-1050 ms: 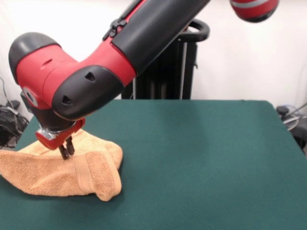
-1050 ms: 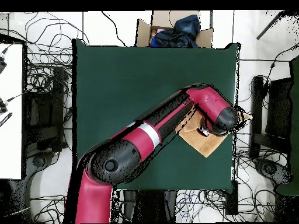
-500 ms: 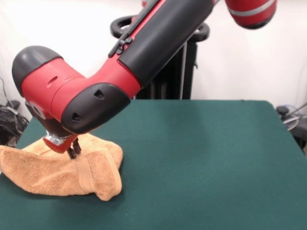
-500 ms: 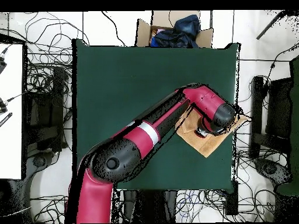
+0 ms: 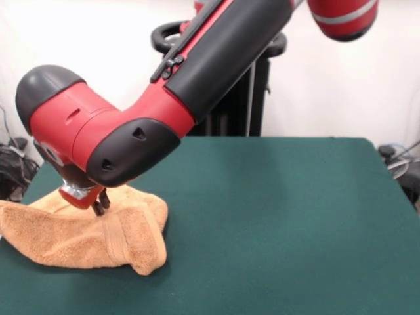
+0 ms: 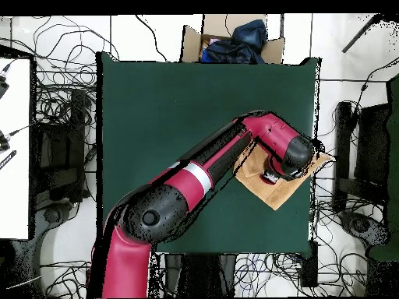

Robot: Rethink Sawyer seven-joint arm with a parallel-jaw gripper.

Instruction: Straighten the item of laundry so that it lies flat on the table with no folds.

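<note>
**Claw down on the bunched towel**

My gripper (image 5: pixel 101 207) is down at the towel (image 5: pixel 79 233), its dark tips pressed close together with no gap I can see between them — they meet the cloth on top of the heap, just above the woven border band (image 5: pixel 118 239). Whether any terry is actually pinched between the tips I cannot tell; they are small and partly hidden under my own wrist.

The towel is peach-orange and far from flat. It lies bunched in a low mound with a thick fold rolled over along the side nearest the front camera, and the border band runs up across that fold as a ribbed stripe. One end of the towel reaches the table's (image 5: pixel 275 223) edge; the other end is a rounded lump pointing toward the table's middle.

From overhead, my gripper (image 6: pixel 269 176) sits over the towel (image 6: pixel 274 191), which shows as a tan, roughly diamond-shaped patch beside the table's (image 6: pixel 171 109) side edge, one corner poking past that edge. My red and black arm (image 6: pixel 203 177) crosses the green top diagonally to reach the towel. The rest of the green top, away from the towel, is bare felt.

Beyond the table's far edge from the towel, a cardboard box (image 6: pixel 234 40) holds dark cloth — well apart from the towel.
</note>
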